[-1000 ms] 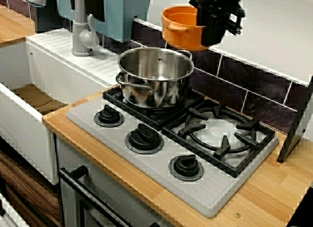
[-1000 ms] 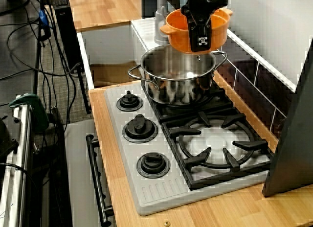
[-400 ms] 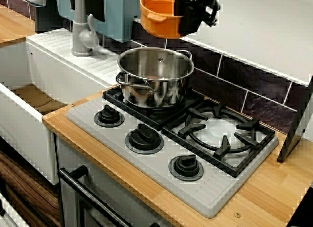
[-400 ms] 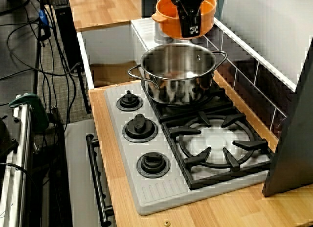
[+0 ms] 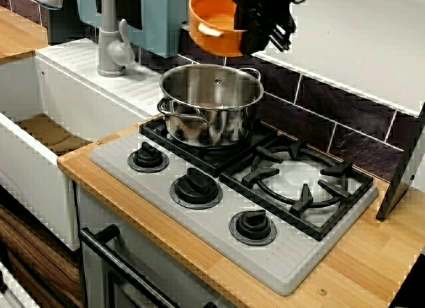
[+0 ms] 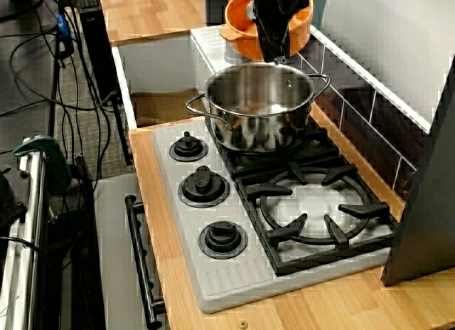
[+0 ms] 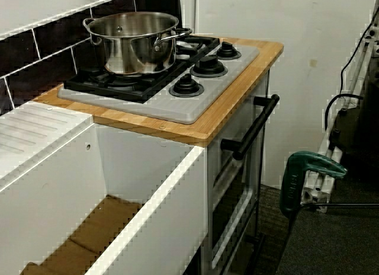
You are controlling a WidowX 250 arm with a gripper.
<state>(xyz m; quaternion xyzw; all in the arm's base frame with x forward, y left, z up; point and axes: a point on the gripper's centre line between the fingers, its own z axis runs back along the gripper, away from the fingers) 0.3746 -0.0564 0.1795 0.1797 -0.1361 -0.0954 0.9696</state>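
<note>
- A mock kitchen: gas hob at centre frame, steel pot on it, white sink at left, dark tiles behind.
- Loose cables at the side view's upper left suggest a lab.

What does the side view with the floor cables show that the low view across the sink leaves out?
Only the side view shows the gripper shut on the tilted orange pot, held in the air higher than the steel pot, plus the cables. Only the low view shows the oven door front. Both share the steel pot on a burner grate, the three knobs and the oven handle.
</note>
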